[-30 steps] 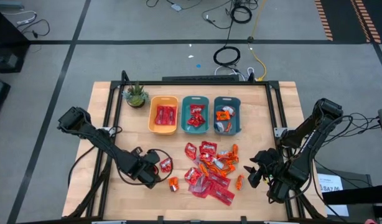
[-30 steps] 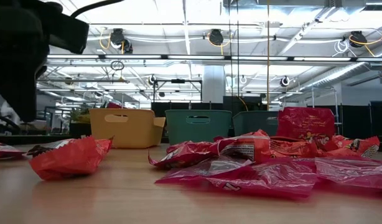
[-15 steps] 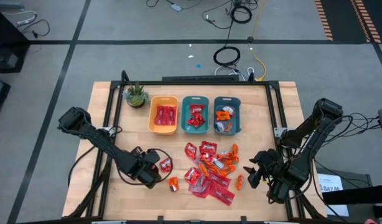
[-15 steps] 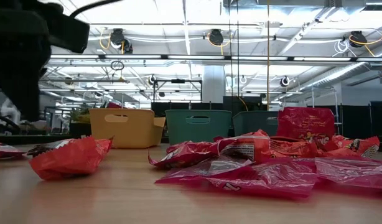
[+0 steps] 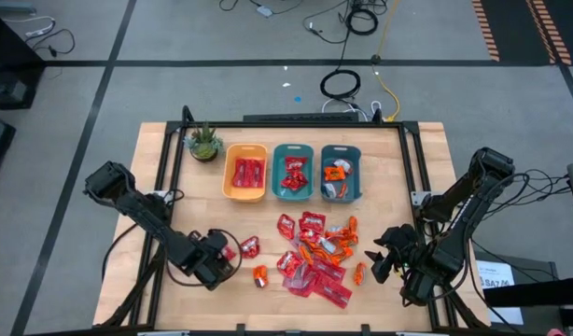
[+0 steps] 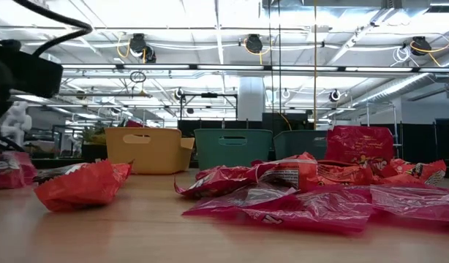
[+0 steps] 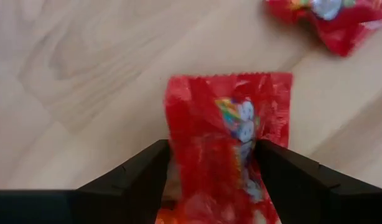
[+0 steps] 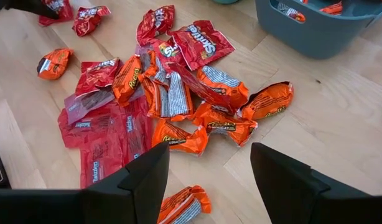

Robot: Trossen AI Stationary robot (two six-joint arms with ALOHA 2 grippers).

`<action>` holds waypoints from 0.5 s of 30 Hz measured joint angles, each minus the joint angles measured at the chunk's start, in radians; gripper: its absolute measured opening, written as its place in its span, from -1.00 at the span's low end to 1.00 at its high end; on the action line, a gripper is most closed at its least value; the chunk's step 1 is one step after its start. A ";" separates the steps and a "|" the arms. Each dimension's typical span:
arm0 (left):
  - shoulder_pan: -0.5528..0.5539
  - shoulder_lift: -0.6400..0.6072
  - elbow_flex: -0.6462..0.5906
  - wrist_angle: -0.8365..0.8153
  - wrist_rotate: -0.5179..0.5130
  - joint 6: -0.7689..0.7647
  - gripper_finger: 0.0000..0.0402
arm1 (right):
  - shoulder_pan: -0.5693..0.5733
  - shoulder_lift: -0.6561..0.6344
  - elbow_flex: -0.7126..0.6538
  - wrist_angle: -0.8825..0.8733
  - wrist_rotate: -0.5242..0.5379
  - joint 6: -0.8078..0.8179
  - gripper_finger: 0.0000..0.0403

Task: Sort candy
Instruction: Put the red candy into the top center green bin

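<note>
Near the table's front-left: my left gripper sits low over the wood, just left of the candy pile.
Left grip: my 2 fingers are open around a red squarish Skittles packet; it lies between them, on the tabletop, not yet gripped.
Same packet, low view: it shows at the far left edge, resting on the wood.
Nearby: another red packet lies just beside my left gripper, and a small orange piece lies a little nearer the front edge.
Right gripper: spread wide with nothing between the fingers, hovering beside the pile's right edge.
Pile: red packets, flat pinkish-red ones and orange Reese's pieces, loosely overlapping mid-table.
Bins: 1 yellow bin and 2 teal bins stand in a row behind the pile, each holding candy.
</note>
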 joint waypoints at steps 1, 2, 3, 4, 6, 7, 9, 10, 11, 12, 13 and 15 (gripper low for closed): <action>0.002 0.004 -0.016 0.018 0.003 -0.019 0.27 | 0.000 0.000 0.000 0.000 0.000 0.000 0.08; 0.003 0.009 -0.027 0.025 0.010 -0.034 0.27 | 0.000 0.000 0.000 0.000 0.000 0.000 0.08; 0.003 0.017 -0.029 0.026 0.014 -0.041 0.27 | 0.000 0.000 0.000 0.000 0.000 0.000 0.08; 0.002 0.023 -0.029 0.026 0.017 -0.041 0.26 | 0.000 0.000 0.000 0.001 0.000 0.000 0.08; 0.003 0.025 -0.028 0.025 0.024 -0.037 0.23 | 0.000 0.000 0.000 0.003 0.000 0.001 0.08; 0.003 0.026 -0.023 0.019 0.025 -0.037 0.20 | 0.000 0.000 0.000 0.003 -0.001 0.004 0.08; 0.006 0.027 -0.008 -0.007 0.026 -0.039 0.08 | 0.000 0.000 0.000 0.004 0.000 0.004 0.08; 0.007 0.029 0.007 -0.024 0.027 -0.039 0.00 | 0.000 0.000 0.000 0.003 -0.001 0.004 0.08; 0.009 0.030 0.019 -0.045 0.031 -0.039 -0.10 | 0.000 0.000 0.000 0.003 0.000 0.004 0.08; 0.010 0.031 0.033 -0.065 0.033 -0.031 -0.21 | 0.000 0.000 0.000 0.003 -0.001 0.004 0.08; 0.010 0.033 0.046 -0.082 0.033 -0.018 -0.33 | 0.000 0.000 0.000 0.003 0.000 0.002 0.08; 0.014 0.035 0.068 -0.130 0.044 0.005 -0.60 | 0.000 0.000 0.000 0.003 0.000 -0.009 0.08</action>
